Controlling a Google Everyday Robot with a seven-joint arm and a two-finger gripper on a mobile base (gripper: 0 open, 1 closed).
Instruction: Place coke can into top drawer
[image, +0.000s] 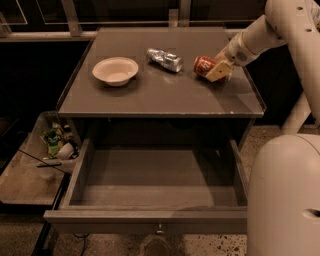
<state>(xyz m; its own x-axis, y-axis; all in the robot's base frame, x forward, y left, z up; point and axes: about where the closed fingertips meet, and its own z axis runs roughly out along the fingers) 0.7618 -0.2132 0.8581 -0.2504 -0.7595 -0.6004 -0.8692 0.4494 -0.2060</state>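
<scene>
I'm at the grasp, end effector (218, 70) beside the coke can (203, 65), its grip I cannot tell; next, lift it over the top drawer (145, 220).

Robot test lab, by the look: lone cabinet (165, 132) on speckled floor (272, 137), railing (75, 22) far behind, tool (219, 71) at the tabletop's (160, 95) far right.

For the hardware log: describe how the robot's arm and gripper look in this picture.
The arm is glossy white, built of thick rounded tube-like segments, with small dark dots near the upper joint. It narrows to the gripper, whose tip is pale tan, at the coke can on the cabinet top. No loose cables or lettering show.
</scene>
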